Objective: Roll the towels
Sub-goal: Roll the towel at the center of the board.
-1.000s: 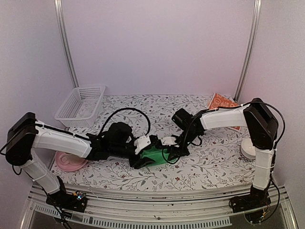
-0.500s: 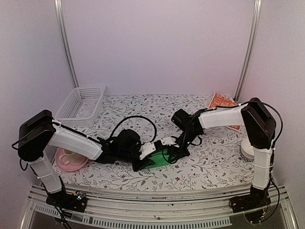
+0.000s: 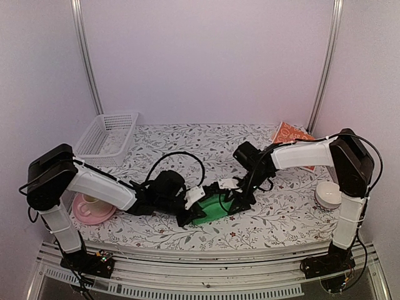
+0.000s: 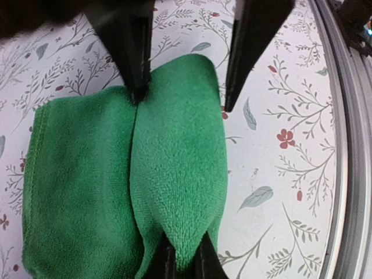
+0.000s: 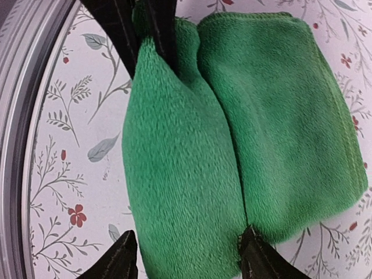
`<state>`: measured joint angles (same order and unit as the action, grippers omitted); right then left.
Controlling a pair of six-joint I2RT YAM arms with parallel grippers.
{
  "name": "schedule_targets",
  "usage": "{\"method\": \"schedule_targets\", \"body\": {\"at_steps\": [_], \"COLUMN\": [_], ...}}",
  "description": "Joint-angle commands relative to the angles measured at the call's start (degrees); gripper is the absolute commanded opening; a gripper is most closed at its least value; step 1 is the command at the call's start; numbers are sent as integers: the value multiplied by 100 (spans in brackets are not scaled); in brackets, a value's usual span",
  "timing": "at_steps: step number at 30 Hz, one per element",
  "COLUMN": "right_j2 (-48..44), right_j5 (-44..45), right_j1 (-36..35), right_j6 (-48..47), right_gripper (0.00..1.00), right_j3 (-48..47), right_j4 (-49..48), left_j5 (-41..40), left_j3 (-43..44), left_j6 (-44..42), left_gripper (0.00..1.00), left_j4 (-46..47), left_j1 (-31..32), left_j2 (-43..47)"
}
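I see the green towel (image 3: pixel 209 211), partly rolled, low centre on the counter (image 3: pixel 187 140). My left fingers (image 4: pixel 164 264) pinch its edge; my right fingers (image 5: pixel 119 256) straddle the roll, open. Patterned orange-red towel (image 3: pixel 290 136) upper right, white basket (image 3: pixel 84 150) upper left.

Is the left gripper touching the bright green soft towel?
Touching. Left wrist view shows the left gripper pinching a fold of the bright green soft towel.
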<state>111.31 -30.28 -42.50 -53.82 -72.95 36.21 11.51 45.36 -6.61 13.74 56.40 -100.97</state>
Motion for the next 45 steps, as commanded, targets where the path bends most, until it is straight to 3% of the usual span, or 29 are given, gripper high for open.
{"method": "schedule_targets", "body": {"at_steps": [1,12,19,36,45], "right_j2": [-723,-1927,-1734,-815,-351], "right_j5": [347,-54,-18,1111,1601], "right_j1": [36,-311,-460,-609,-726], "right_j6": [-155,-768,-802,-181,74], "right_gripper": [63,71,71,70,61], "right_j3": [577,1633,1653,1547,1399], "right_j4": [-534,-1541,-1601,-2422,-2723], "left_j5": [409,1164,1338,1488,1382], "left_j3": [-292,-676,-653,-694,-807], "left_j6": [886,1712,1750,1811,1843], "left_gripper": [0,0,0,2,25], "left_j4": [-93,383,449,469,468], "left_j1": [-258,-792,-856,-1112,-1252], "left_j2": [-204,-362,-540,-708,-603]}}
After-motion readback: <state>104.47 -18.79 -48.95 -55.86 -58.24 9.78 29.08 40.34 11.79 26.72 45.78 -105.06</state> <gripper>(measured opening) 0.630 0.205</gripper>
